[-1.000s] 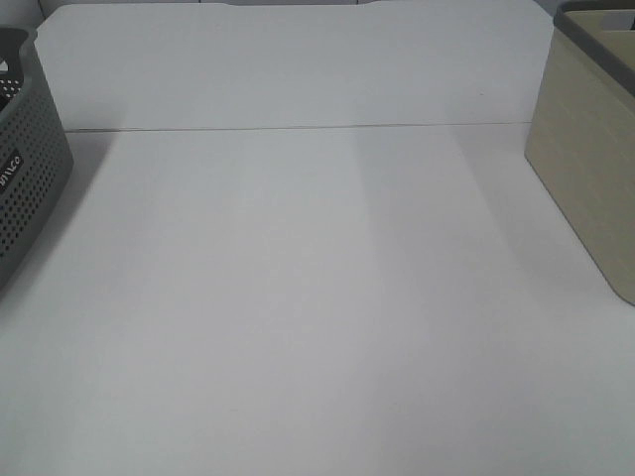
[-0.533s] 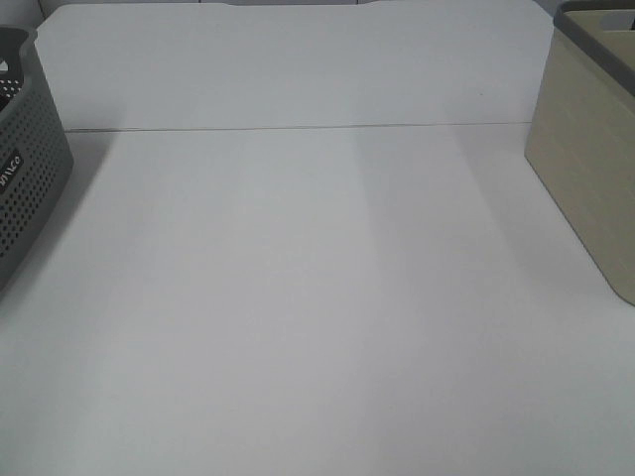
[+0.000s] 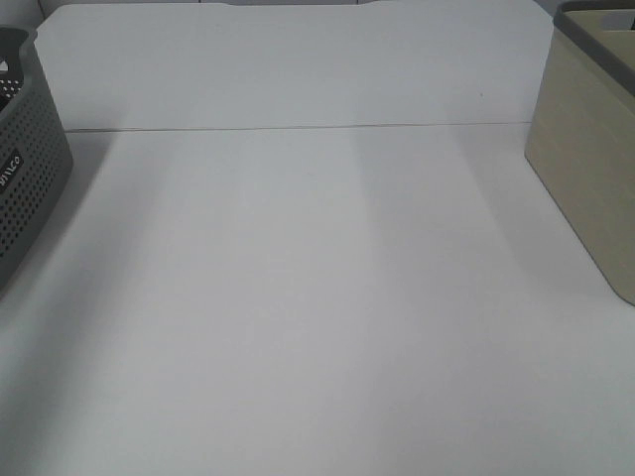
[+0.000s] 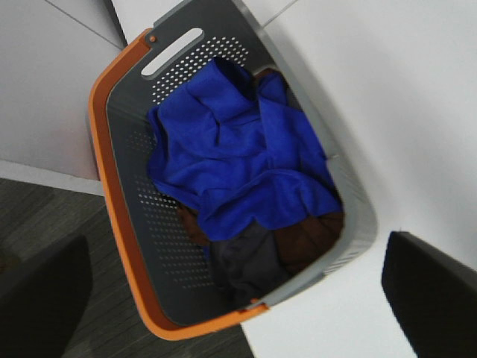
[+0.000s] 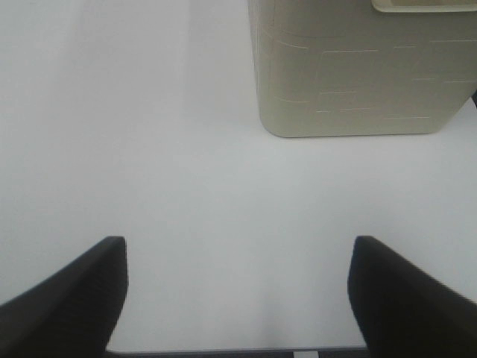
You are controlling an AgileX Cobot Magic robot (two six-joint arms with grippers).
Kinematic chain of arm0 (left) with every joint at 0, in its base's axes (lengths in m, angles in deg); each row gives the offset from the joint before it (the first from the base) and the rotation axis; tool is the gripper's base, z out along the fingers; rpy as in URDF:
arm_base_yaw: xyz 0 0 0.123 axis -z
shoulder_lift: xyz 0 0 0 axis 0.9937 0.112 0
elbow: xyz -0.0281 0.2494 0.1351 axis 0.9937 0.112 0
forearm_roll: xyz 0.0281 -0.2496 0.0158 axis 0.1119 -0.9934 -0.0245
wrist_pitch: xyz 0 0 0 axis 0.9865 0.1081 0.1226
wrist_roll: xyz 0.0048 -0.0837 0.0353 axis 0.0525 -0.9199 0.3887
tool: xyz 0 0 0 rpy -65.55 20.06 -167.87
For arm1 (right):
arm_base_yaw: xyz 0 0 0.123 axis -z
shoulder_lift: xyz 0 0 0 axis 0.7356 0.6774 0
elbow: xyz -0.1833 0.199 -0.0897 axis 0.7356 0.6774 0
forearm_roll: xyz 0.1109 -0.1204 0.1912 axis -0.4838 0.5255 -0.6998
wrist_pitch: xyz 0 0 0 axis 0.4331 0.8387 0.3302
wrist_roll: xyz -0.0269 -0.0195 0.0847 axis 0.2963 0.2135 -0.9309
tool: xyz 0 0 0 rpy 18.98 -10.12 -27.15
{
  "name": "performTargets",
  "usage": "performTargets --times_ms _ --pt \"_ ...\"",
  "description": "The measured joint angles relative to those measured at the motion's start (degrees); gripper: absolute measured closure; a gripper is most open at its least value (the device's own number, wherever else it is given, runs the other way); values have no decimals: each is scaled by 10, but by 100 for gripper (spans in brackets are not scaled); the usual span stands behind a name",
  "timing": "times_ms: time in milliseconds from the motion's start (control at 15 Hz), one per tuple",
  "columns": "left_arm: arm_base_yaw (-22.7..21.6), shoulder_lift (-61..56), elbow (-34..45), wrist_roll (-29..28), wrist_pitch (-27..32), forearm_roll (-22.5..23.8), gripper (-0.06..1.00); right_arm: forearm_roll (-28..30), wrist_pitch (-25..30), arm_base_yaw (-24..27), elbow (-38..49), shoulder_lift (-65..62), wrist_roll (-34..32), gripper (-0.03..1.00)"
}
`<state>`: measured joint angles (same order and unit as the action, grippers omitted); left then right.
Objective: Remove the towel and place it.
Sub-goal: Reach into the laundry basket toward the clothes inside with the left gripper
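Left claw [image 4: 235, 294]: spread wide, holding nothing, above the grey basket [image 4: 112, 186].
Right claw [image 5: 238, 298]: spread wide, holding nothing, over the white surface [image 3: 317, 297].
Grey basket: perforated, orange-rimmed, at the surface's left edge.
Towel [image 4: 238, 160]: royal blue, crumpled inside the grey basket, lying on top of a brown cloth [image 4: 309, 239] and a dark grey cloth [image 4: 250, 261].
Beige bin [image 3: 585, 169]: at the surface's right edge, towards the far corner.
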<state>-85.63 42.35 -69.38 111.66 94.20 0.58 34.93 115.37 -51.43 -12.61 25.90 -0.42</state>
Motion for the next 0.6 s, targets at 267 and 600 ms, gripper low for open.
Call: performTargets --times_ms 267,600 --pt "-78 154 -50 108 -2 29 -4 0 0 0 0 0 0 17" --pt "-182 317 -51 295 -9 -32 1 0 0 0 0 0 0 17"
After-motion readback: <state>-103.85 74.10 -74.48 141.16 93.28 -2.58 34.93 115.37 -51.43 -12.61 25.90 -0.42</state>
